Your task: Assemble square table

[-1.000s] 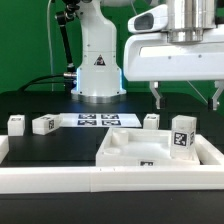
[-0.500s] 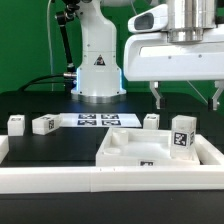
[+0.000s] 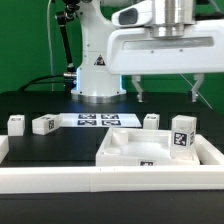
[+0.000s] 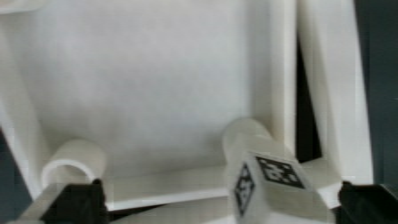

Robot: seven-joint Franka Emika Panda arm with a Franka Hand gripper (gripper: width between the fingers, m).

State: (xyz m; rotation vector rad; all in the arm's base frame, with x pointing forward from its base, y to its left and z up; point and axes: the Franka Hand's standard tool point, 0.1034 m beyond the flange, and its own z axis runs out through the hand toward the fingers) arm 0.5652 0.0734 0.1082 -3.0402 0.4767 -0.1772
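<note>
The square table's white slab (image 3: 135,148) lies at the exterior view's right, with a small tag on its front edge. One tagged leg (image 3: 181,133) stands upright on its right part. A second leg (image 3: 151,121) lies just behind the slab. Two more legs (image 3: 15,124) (image 3: 44,124) lie on the black table at the left. My gripper (image 3: 168,96) hangs open and empty well above the slab. In the wrist view the slab (image 4: 160,90) fills the picture, and the upright leg (image 4: 267,170) shows between my dark fingertips (image 4: 71,203).
The marker board (image 3: 97,120) lies flat behind the slab, in front of the robot base (image 3: 98,70). A long white rail (image 3: 60,181) edges the work surface at the front and runs up the right side (image 4: 331,70).
The gripper has risen and shifted toward the exterior view's left. Its fingers stay open. The slab and the legs have not moved.
</note>
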